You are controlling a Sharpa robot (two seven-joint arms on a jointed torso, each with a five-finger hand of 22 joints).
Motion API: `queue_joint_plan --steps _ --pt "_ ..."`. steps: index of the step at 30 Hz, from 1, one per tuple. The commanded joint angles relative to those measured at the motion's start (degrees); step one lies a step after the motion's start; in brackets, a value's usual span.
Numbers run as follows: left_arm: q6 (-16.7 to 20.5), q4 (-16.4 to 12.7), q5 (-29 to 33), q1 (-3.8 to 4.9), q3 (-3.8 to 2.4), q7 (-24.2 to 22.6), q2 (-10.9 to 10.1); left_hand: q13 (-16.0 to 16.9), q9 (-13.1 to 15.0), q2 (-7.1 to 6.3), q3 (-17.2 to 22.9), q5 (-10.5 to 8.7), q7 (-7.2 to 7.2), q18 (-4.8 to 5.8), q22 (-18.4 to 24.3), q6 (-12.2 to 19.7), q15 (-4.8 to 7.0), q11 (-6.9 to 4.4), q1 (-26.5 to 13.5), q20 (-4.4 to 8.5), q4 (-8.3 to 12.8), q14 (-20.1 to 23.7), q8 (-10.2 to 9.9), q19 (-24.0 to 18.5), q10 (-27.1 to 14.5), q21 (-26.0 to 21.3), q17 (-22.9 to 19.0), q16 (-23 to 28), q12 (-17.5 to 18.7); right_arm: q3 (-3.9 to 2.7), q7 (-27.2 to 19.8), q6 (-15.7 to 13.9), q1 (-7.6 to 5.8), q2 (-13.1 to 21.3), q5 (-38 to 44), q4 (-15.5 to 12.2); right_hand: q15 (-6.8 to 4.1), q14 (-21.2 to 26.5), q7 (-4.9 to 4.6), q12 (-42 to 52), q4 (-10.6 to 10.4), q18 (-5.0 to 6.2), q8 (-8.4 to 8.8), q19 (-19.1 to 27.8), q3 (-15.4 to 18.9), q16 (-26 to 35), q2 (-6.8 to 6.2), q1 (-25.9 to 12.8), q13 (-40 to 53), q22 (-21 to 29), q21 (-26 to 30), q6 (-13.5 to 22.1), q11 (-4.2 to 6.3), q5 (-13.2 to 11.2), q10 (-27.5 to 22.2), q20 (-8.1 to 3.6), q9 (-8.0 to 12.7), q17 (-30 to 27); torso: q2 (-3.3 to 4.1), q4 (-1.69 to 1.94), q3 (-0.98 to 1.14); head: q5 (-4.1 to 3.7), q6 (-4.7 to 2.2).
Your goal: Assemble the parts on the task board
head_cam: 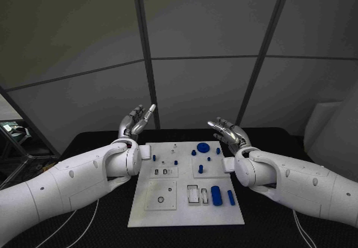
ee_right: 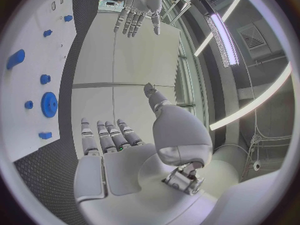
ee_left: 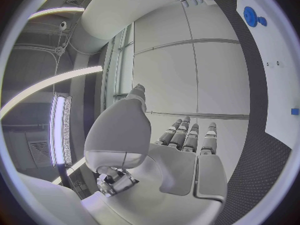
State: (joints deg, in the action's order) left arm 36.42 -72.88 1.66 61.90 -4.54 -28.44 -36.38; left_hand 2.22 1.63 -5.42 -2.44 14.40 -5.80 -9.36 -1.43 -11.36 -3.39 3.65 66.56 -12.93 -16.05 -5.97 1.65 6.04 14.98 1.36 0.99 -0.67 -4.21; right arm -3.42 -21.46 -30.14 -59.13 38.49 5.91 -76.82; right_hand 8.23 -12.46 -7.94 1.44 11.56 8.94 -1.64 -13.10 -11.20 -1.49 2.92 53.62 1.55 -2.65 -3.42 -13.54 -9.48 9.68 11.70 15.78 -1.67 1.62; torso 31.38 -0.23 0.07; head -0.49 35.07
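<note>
Your left hand (head_cam: 136,122) and right hand (head_cam: 229,131): metallic, fingers spread, grasping nothing. Flat white task board (head_cam: 145,217); round blue gear (head_cam: 203,146) at 12 o'clock.

The table (head_cam: 276,137) is black, with a fine woven texture where the wrist views catch it. The task board (head_cam: 187,217) on it is plain white. The parts are blue: a round gear (head_cam: 203,147) toward twelve o'clock, a long peg (head_cam: 216,195) toward four o'clock. Both hands, left (head_cam: 136,121) and right (head_cam: 229,132), are silver on white arms.
</note>
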Motion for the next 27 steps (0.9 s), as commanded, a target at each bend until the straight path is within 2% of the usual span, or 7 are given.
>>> queue_joint_plan --steps 1,7,8,14,18,23,27 --pt "-4.97 1.24 0.45 0.28 -0.33 -0.88 0.59 0.17 0.16 0.33 -0.07 0.6 -0.51 -0.91 -0.16 -0.8 -0.46 0.62 2.73 -0.8 -0.83 -0.72 0.29 0.33 0.79 0.4 0.12 -0.41 -0.6 -0.47 4.99 10.33 -0.01 -0.88 5.54 1.91 3.02 -14.07 -6.9 2.06 3.88 0.83 -2.24 -8.55 -1.86 -2.49 1.78 7.04 1.15 -2.08 -4.35 -11.29 -3.29 0.99 12.97 0.94 -1.17 1.24 0.0 0.0 0.0 0.0 0.0" --pt "-5.05 1.36 0.46 0.3 -0.37 -0.88 0.66 0.25 0.22 1.04 0.07 0.49 -1.21 -0.99 -0.35 -1.1 -1.07 1.31 2.93 -0.76 -0.76 -1.36 0.44 0.87 1.2 0.74 0.22 -0.53 -1.14 -0.89 6.32 12.89 0.09 -1.63 6.78 3.49 3.42 -32.52 -7.16 4.85 4.89 0.13 -5.31 -19.49 -2.77 -5.53 1.09 12.43 2.16 -4.24 -9.66 -26.88 -3.68 1.53 32.03 0.72 -2.42 2.2 0.0 0.0 0.0 0.0 0.0" --pt "-7.32 1.92 0.48 0.28 -0.33 -0.32 -1.27 0.28 0.24 1.21 0.11 0.48 -1.38 -1.01 -0.41 -1.24 -1.22 1.47 3.02 -0.75 -0.74 -1.58 0.49 1.05 1.39 0.85 0.25 -0.56 -1.31 -0.92 1.84 7.2 -0.41 0.02 16.93 5.73 3.3 -34.08 -6.98 4.87 4.88 0.21 -5.45 -20.59 -2.88 -5.56 0.88 13.03 2.15 -4.4 -10.18 -28.4 -3.52 1.64 33.93 0.68 -2.43 2.18 0.06 -0.05 -0.07 0.16 1.25" --pt "-8.23 1.21 0.48 0.28 -0.32 -0.52 -2.54 0.51 0.51 2.8 0.29 0.35 -2.48 -1.15 -0.82 -3.06 -2.19 2.55 4.01 -0.19 -0.45 -3.29 1.06 2.23 3.66 1.65 0.42 -0.74 -2.86 -0.93 1.27 6.26 -1.01 0.15 20.42 6.4 2.91 -36.77 -6.4 4.16 4.94 0.58 -5.43 -23.65 -3.46 -4.87 0.21 14.87 2.13 -4.66 -11.66 -33.0 -2.95 2.36 38.27 0.63 -2.27 2.07 0.41 -0.01 0.0 0.21 1.18" --pt "-9.18 0.6 0.48 0.28 -0.32 -0.79 -3.34 0.84 1.23 4.51 0.24 0.22 -3.05 -1.12 -1.36 -7.58 -2.84 3.22 5.73 -0.02 0.61 -6.38 2.48 4.1 7.51 2.78 0.75 -1.15 -4.86 -0.94 1.06 5.76 -1.51 0.24 22.91 6.87 2.51 -38.92 -5.86 3.58 4.94 1.04 -5.35 -25.8 -4.06 -4.6 -0.3 15.9 2.13 -4.85 -12.88 -36.2 -2.42 2.65 40.29 0.58 -2.25 2.11 0.6 0.09 0.07 0.15 1.27" --pt "-10.58 -0.92 0.47 0.29 -0.32 -0.78 -4.73 1.45 2.46 6.49 -0.9 0.21 -5.02 -1.19 -3.28 -17.14 -4.63 5.29 8.21 -1.78 3.89 -17.8 5.5 12.27 18.3 7.11 1.66 -2.68 -9.21 -0.94 1.46 5.54 -2.39 0.47 26.52 7.39 1.17 -43.05 -4.78 3.06 4.96 1.63 -5.06 -31.48 -5.25 -4.81 -1.11 17.26 2.13 -5.8 -16.18 -39.06 -1.33 2.65 43.7 -0.34 -2.21 2.21 1.12 0.22 0.15 0.09 1.14" --pt "-11.53 -2.45 0.46 0.28 -0.32 -0.8 -5.81 1.57 3.25 7.36 -1.7 0.15 -6.21 -1.19 -6.39 -24.64 -5.86 6.67 9.0 -3.27 5.45 -32.04 7.7 27.22 24.41 14.44 2.75 -5.17 -10.98 -0.95 3.03 6.23 -3.16 0.79 31.32 7.51 -0.26 -46.59 -4.05 3.12 5.08 1.65 -5.08 -34.87 -6.25 -5.61 -2.61 19.88 2.19 -6.69 -18.59 -40.9 -0.35 2.03 46.23 -1.88 -2.28 2.55 1.75 0.42 0.13 -0.03 0.93"
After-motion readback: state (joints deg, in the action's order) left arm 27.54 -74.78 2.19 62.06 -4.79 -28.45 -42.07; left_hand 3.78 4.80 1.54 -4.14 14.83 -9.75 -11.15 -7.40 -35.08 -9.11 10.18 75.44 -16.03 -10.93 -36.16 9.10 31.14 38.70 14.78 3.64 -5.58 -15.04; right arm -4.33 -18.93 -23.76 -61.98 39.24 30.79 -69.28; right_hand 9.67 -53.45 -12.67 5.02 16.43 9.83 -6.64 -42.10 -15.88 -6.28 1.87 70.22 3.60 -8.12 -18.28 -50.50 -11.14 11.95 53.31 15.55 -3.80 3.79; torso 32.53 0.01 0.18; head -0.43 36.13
